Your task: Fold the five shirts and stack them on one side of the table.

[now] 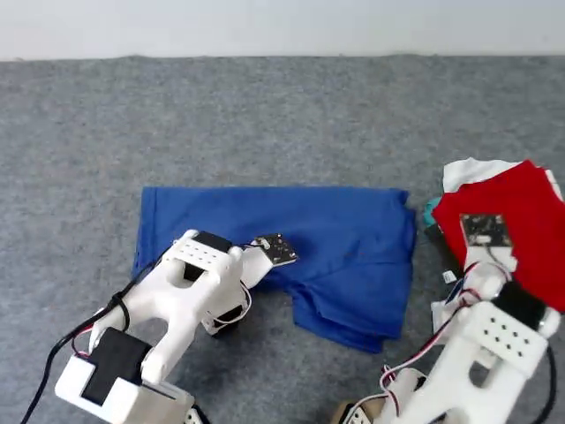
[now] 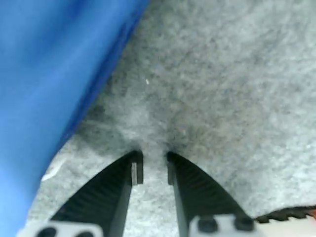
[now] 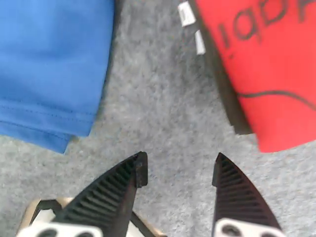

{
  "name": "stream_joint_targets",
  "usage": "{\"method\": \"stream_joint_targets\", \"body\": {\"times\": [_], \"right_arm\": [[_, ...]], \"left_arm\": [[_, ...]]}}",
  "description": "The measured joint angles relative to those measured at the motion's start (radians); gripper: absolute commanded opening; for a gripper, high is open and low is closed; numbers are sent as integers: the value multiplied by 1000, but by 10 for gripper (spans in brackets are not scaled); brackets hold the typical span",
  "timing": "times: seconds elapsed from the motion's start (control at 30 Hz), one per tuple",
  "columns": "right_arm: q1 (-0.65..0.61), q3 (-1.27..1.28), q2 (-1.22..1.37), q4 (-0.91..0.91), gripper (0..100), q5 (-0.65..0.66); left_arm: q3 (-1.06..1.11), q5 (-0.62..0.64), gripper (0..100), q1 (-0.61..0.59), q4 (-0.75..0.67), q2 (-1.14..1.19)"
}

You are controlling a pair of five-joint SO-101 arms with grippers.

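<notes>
Blue shirt [image 1: 340, 238] lies mid-table on the grey felt table [image 1: 265, 115], roughly rectangular, with a doubled-over flap sticking out at the near right corner. Stack sits at the right edge of the table: red shirt [image 1: 521, 208] on top, white shirt [image 1: 468, 170] showing under it at the far side, a bit of teal cloth [image 1: 430, 210] peeking out on the side facing the blue one. Can't tell how many pieces are in the stack. Left gripper [image 2: 154, 168] is low over bare felt just beside the blue shirt's near edge, fingers a narrow gap apart, nothing between them, not touching the cloth. In the high view the left arm [image 1: 190, 287] overlaps the shirt's near left part. Right gripper [image 3: 180, 170] has fingers spread wide and empty, over the felt strip between the blue shirt's folded hem and the red shirt, clear of both. Right arm [image 1: 485, 344] is at the near right corner, just beside the stack. Dark print on the red shirt, and small white tags [image 3: 186, 14] lie by its edge.
</notes>
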Motion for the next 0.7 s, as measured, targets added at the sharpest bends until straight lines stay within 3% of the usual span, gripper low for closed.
{"method": "stream_joint_targets", "body": {"times": [0.7], "right_arm": [[0,44,-169,40,220,3]], "left_arm": [[0,3,94,0,0,0]]}}
